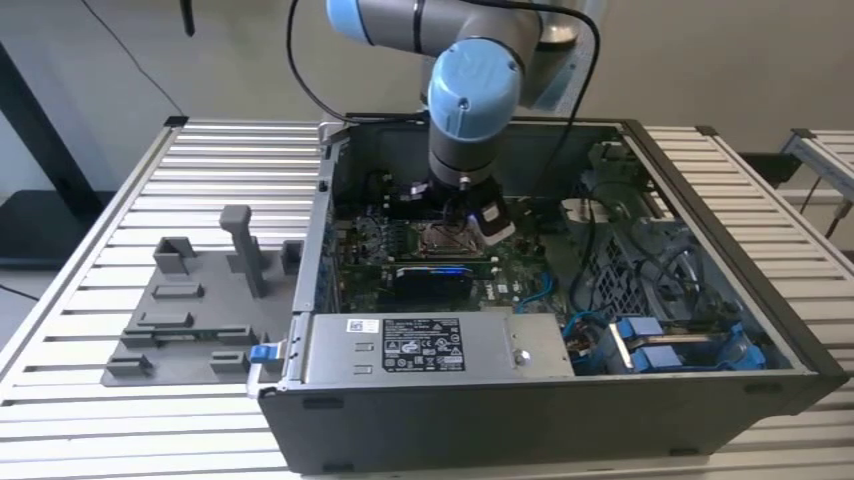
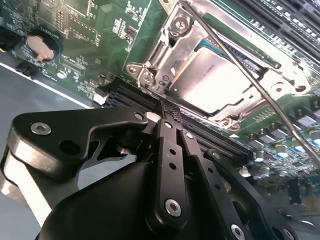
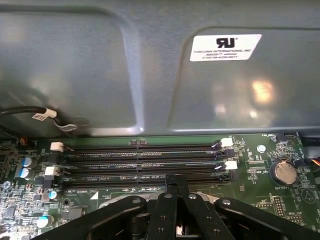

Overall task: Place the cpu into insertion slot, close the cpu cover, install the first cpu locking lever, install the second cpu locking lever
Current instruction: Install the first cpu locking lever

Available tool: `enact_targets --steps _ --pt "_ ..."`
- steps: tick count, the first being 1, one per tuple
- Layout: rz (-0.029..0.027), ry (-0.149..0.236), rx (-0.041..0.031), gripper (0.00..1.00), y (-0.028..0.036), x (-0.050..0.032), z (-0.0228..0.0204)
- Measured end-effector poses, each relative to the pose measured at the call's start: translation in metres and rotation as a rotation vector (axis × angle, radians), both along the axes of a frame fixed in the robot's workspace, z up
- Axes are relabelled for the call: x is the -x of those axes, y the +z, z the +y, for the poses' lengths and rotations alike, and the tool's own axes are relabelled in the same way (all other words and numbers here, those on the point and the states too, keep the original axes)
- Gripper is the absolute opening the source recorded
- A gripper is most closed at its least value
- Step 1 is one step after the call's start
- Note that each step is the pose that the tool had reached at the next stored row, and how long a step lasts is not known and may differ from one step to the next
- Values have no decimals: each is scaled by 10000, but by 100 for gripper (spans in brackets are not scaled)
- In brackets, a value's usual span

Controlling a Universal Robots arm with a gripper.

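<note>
The cpu (image 2: 212,82) lies flat in the insertion slot (image 1: 445,237), its silver face showing through the cpu cover (image 2: 172,47), a silvery frame lying down over it. A thin metal locking lever (image 2: 250,80) runs slantwise across the cover and seems to stand off it. My gripper (image 2: 167,107) is shut with nothing between its fingertips, just off one edge of the socket, between it and the memory slots (image 3: 140,162). In the exterior view the gripper (image 1: 467,215) hangs low inside the open computer case, right above the socket.
The labelled power-supply box (image 1: 414,345) lies along the case's near side. A few blue cables (image 1: 654,340) show inside the case. A coin cell (image 3: 283,171) sits beside the memory slots. The grey case wall (image 3: 150,75) rises behind them. A grey parts fixture (image 1: 187,310) stands outside the case.
</note>
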State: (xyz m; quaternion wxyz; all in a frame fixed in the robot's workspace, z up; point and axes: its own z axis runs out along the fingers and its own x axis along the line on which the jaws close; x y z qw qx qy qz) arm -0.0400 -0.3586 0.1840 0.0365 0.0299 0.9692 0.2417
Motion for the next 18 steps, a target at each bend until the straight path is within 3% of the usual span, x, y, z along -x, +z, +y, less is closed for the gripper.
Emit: enact_targets --steps 5,10,17,18 --pt "-1 -2 -23 11 -17 -13 0" --pt "0 0 -132 11 -32 -14 -1" --pt "-3 -2 -183 11 -47 -14 -48" --pt "1 -1 -224 11 -49 -13 -51"
